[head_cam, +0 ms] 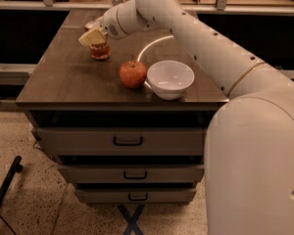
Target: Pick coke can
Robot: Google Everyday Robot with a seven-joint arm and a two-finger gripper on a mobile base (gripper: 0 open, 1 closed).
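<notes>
The coke can [100, 51], small and red, stands upright on the dark tabletop [68, 77] toward the back left. My gripper [93, 36] reaches in from the right on the white arm and is around the can's upper part. A red apple [133, 74] lies in front and to the right of the can, apart from it.
A white bowl [170, 78] sits beside the apple near the table's front right edge. The table is a drawer cabinet with three drawers [127, 141]. A counter edge with clutter runs along the back [49, 4]. My arm's body fills the right side [255, 155].
</notes>
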